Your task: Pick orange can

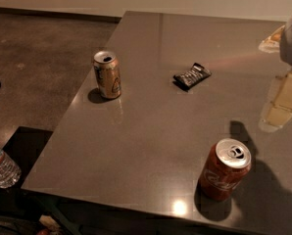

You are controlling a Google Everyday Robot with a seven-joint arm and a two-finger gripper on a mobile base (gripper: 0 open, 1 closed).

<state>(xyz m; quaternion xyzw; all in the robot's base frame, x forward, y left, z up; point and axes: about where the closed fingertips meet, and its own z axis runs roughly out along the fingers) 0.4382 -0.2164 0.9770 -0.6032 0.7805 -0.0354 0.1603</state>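
The gripper (283,101) is held above the right side of the table (151,131); it is fully open. The orange can (107,75), pale gold and silver-topped, is placed upright near the left edge

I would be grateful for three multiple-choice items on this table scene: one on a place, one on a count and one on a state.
1. The orange can stands: A. near the table's left edge; B. at its right edge; C. on the floor.
2. Cans on the table: A. one; B. two; C. three.
3. The orange can is: A. upright; B. tipped over; C. crushed flat.
Answers: 1 A, it stands by the left edge, far from the gripper at the right edge. 2 B, the orange can and the red can. 3 A, its silver top faces up.
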